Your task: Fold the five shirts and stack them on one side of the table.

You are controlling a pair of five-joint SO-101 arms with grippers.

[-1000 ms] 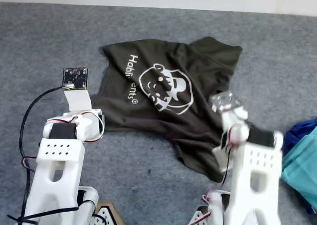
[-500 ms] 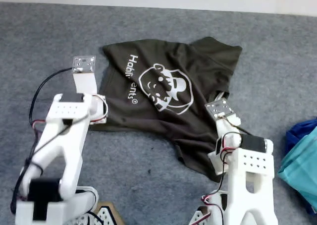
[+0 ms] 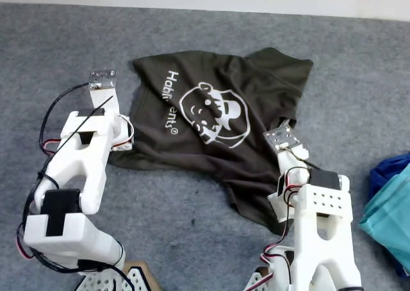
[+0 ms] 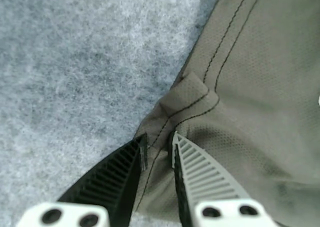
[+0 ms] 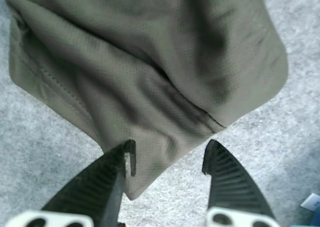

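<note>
Pinching shirt (image 4: 250, 87) hem, left end effector (image 4: 158, 143), grey table (image 4: 75, 62) surface alongside

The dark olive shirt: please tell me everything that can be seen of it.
The dark olive shirt lies spread but rumpled, unfolded, on the grey felt-like table. Its fabric looks like fine mesh knit with stitched hems. A white print of a cartoon face with lettering faces up. The left gripper is closing on its hem at one edge; the right gripper stands open at another corner.
</note>
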